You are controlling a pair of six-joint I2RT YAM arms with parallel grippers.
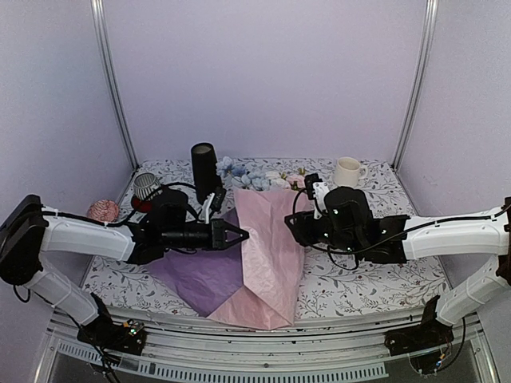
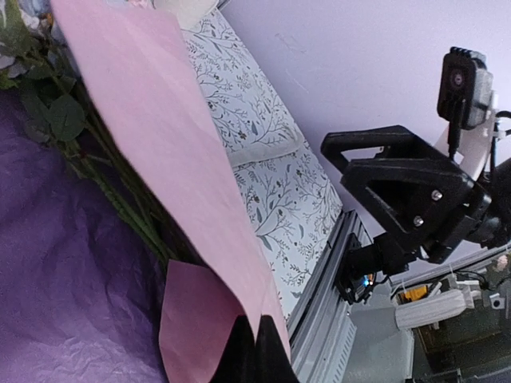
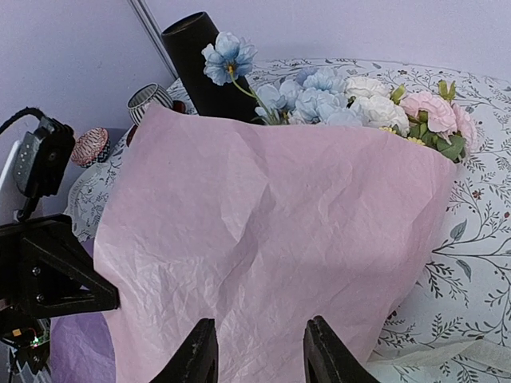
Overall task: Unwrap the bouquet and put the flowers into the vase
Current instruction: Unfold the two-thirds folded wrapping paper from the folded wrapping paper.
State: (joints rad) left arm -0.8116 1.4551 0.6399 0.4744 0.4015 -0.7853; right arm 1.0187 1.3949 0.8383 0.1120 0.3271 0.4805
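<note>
Left claw (image 1: 237, 234) is clamped shut on the near-left edge of the pink paper (image 1: 267, 255). In the left wrist view the sheet's edge runs down into the closed black fingertips (image 2: 254, 355) and rises from them like a tent. Under that lifted flap, green stems (image 2: 120, 199) lie on a darker lilac sheet (image 1: 204, 275) that spreads flat to the left on the surface (image 1: 359, 287).

Right claw (image 3: 259, 351) sits at the opposite edge of the paper with its fingers apart. Crumpled pink paper shows between and beyond them, and I cannot tell whether they touch it.

The bouquet (image 3: 279, 223) lies lengthwise along the middle of the surface, with its narrow end toward the arms. The flowers (image 1: 255, 177), pale blue, white and pink, poke out at the far end. The vase (image 1: 204, 167) stands upright just left of the blooms. A striped cup (image 1: 145, 185) is farther left, and a cream mug (image 1: 347, 171) stands at the back right, well apart from the paper.
</note>
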